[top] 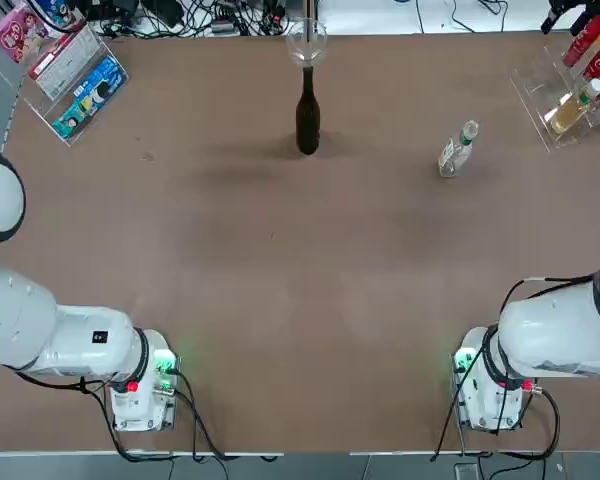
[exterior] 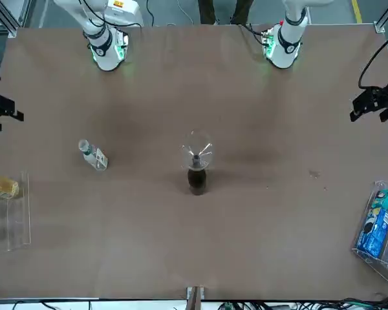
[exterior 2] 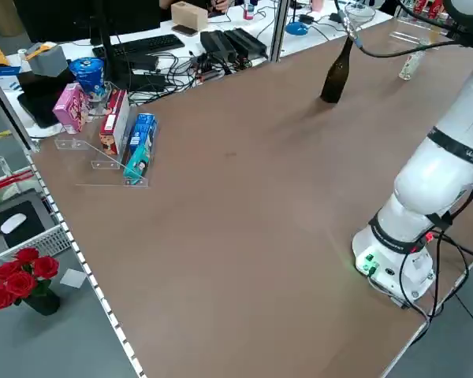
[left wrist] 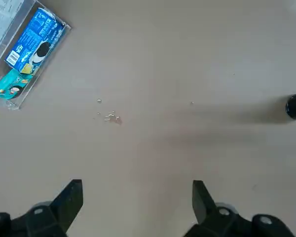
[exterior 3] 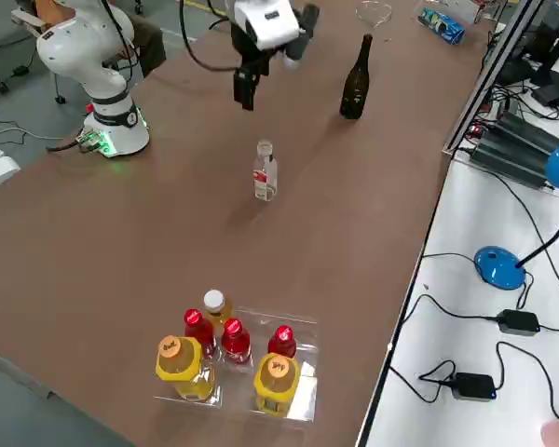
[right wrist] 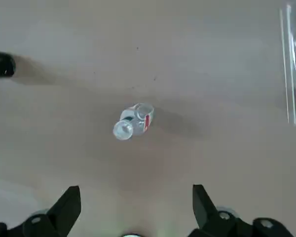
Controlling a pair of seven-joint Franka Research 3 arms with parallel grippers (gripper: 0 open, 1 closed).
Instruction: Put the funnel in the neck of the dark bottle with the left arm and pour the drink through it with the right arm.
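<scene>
Funnel (exterior: 197,152) already sitting in dark bottle (top: 307,112) neck. Drink (right wrist: 132,121) standing upright on surface (top: 280,260), directly beneath right gripper (right wrist: 133,210), fingers spread wide, holding nothing. Left gripper (left wrist: 135,210) hanging spread, empty, well apart. Right arm nearer; side grasp likely needed.

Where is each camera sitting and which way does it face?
Top: overhead, looking down; both arm bases, dark bottle.
Front: across the table, facing the bases; funnel sits in the bottle.
Left side: raised, diagonal; one arm.
Right side: raised, diagonal; drink, right claw.
Left wrist: down past the open left claw.
Right wrist: down onto the drink.
Top and front share bottle and drink.
</scene>
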